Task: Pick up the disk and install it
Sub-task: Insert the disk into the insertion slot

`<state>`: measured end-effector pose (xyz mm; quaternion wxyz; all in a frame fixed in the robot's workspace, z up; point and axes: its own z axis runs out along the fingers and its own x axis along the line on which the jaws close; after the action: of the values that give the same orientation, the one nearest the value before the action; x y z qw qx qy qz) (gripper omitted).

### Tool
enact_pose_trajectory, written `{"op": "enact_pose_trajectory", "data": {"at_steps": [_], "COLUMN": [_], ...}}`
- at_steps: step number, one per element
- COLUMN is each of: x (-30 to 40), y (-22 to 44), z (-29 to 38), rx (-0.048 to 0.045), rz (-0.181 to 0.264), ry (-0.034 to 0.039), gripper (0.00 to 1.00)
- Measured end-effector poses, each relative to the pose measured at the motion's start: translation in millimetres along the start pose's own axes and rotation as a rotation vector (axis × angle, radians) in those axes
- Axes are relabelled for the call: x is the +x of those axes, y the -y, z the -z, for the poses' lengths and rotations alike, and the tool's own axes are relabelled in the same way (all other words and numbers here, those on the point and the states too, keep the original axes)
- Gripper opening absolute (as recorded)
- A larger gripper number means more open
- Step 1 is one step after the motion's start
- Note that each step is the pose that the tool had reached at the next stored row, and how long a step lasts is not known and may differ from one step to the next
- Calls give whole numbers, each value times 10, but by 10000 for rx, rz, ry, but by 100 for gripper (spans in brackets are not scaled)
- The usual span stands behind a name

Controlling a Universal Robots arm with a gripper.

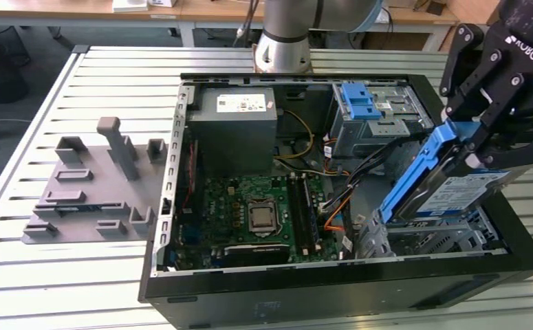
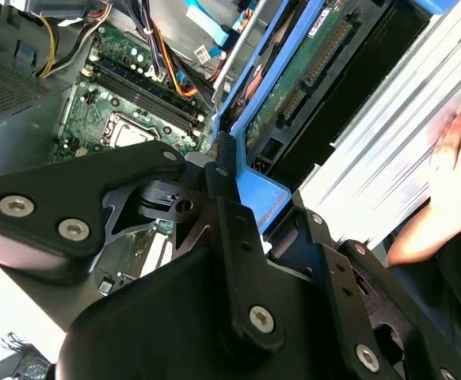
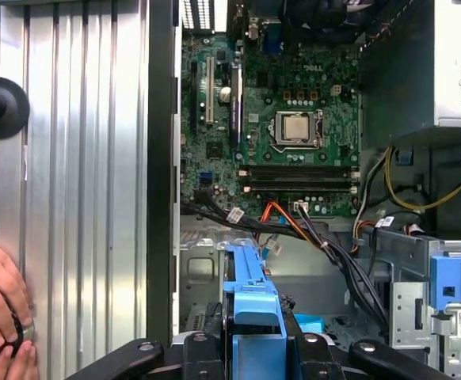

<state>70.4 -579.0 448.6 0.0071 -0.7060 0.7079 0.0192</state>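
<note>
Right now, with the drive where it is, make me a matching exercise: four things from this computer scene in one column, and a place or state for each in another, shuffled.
Things
1. disk
2. grey fixture
3. blue latch piece
4. motherboard

Places or states
A. lying flat inside the case
B. on the table, outside the case, at the exterior view's left
C. clamped in the gripper, tilted above the case
D. atop the metal bay

Pairs: 1-C, 2-B, 3-D, 4-A
</note>
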Motion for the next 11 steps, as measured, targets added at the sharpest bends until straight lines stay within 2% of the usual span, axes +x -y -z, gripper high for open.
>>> {"op": "enact_pose_trajectory", "data": {"at_steps": [11], "x": [-23], "y": [45], "z": [-25], "rx": [0], "rz": [-1], "ry": [-2], "gripper": [36]}}
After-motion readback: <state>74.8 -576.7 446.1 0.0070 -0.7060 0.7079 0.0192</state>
